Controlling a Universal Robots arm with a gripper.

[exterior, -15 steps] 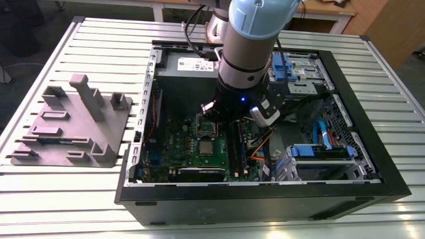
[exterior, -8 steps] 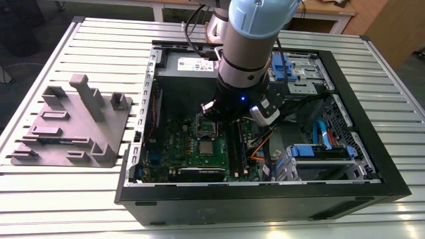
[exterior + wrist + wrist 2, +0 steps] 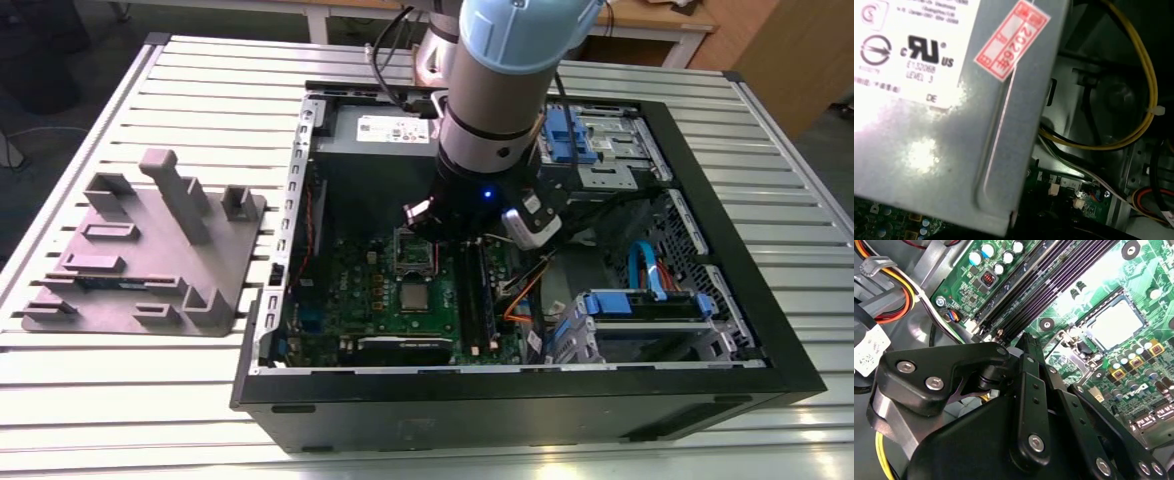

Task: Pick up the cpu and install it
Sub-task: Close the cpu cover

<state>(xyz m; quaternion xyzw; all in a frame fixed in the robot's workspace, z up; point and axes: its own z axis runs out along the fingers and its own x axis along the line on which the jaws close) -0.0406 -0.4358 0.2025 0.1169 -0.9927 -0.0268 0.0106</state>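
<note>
arm (image 3: 497,90) upright, end effector (image 3: 1026,340) over motherboard (image 3: 380,300)

The arm (image 3: 501,90) reaches steeply down from the far edge of the open computer case (image 3: 507,405) to its middle, with the wrist (image 3: 474,200) pointing downward. In the second wrist view the gripper (image 3: 1025,340) has its black fingers (image 3: 1030,390) drawn together, tips meeting with no gap.

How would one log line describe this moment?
arm: inside open computer case | end effector: over motherboard, beside memory slots | cpu: silver-grey square, apparently lying in socket, apart from end effector
</note>
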